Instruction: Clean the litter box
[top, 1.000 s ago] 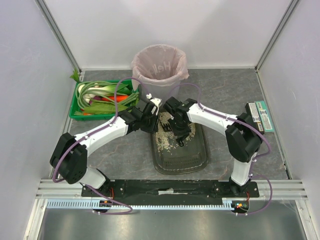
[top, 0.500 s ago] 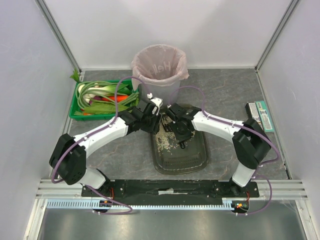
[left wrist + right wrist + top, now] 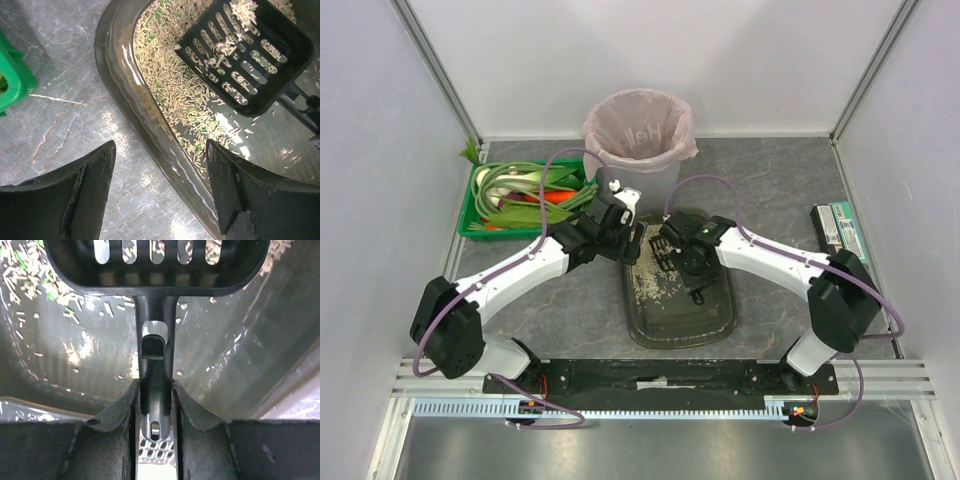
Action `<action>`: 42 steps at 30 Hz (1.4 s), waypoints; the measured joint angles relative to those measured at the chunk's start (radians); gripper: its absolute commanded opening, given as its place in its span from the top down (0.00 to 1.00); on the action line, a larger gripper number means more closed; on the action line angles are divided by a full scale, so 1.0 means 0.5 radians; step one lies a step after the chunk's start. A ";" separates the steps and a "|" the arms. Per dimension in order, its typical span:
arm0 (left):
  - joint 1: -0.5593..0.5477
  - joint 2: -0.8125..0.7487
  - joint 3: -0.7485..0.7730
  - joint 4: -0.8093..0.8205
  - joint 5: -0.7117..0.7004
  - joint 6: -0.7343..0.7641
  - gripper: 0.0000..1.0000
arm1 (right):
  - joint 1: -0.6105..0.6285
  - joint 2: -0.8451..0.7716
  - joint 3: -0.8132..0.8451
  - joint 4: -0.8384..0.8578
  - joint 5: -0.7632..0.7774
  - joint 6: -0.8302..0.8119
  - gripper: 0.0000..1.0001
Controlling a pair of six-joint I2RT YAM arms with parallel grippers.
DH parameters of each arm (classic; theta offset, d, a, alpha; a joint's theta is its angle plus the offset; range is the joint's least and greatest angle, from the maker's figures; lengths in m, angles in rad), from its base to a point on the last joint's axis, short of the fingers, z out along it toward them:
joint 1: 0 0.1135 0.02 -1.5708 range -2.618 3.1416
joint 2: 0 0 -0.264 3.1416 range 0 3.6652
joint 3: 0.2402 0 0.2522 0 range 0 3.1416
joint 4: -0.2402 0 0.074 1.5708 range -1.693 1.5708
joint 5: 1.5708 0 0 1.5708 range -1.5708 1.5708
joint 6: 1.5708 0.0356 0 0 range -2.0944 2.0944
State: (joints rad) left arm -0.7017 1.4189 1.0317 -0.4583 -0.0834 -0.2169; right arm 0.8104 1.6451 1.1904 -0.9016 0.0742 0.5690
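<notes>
The litter box (image 3: 705, 322) is a dark olive-grey tray in the middle of the table, with beige pellet litter (image 3: 650, 285) in its far left part. My right gripper (image 3: 692, 270) is shut on the handle of a black slotted scoop (image 3: 155, 385), whose blade (image 3: 245, 55) holds some pellets over the litter. My left gripper (image 3: 625, 235) is open; its fingers (image 3: 85, 190) straddle the tray's far left rim (image 3: 145, 110) without holding it.
A grey bin with a pink bag (image 3: 640, 135) stands just behind the tray. A green crate of vegetables (image 3: 515, 195) is at the back left. Flat packets (image 3: 840, 232) lie at the right edge. Walls close in both sides.
My right gripper has drawn the scoop nearer over the tray. My left gripper has opened and risen slightly near the tray's far left rim.
</notes>
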 measured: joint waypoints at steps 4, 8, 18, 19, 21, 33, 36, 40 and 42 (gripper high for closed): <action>0.000 -0.061 -0.005 0.027 -0.037 0.013 0.17 | 0.024 -0.124 -0.044 -0.069 0.005 -0.002 1.00; 0.000 -0.130 -0.024 0.054 -0.081 0.027 0.16 | 0.061 -0.233 -0.074 -0.104 0.022 -0.009 1.00; 0.000 -0.150 -0.054 0.083 -0.150 0.049 0.16 | 0.110 -0.371 -0.150 -0.203 0.121 -0.024 1.00; 0.000 -0.153 -0.056 0.084 -0.153 0.050 0.16 | 0.114 -0.388 -0.150 -0.204 0.111 -0.032 1.00; 0.000 -0.163 -0.062 0.084 -0.162 0.050 0.16 | 0.128 -0.411 -0.150 -0.206 0.091 -0.045 1.00; 0.000 -0.212 -0.067 0.090 -0.199 0.059 0.15 | 0.224 -0.426 -0.151 -0.278 0.126 -0.050 1.00; 0.000 -0.219 -0.072 0.091 -0.206 0.072 0.15 | 0.264 -0.431 -0.151 -0.280 0.101 -0.058 1.00; 0.000 -0.242 -0.074 0.094 -0.220 0.082 0.15 | 0.309 -0.432 -0.151 -0.315 0.179 -0.049 1.00; 0.000 -0.259 -0.078 0.099 -0.233 0.086 0.15 | 0.321 -0.435 -0.163 -0.305 0.173 -0.056 1.00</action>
State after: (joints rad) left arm -0.7017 1.2896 0.9928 -0.4088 -0.1997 -0.1738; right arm 0.9710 1.4277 1.1088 -1.0542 0.1608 0.5407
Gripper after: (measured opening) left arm 0.845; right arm 0.320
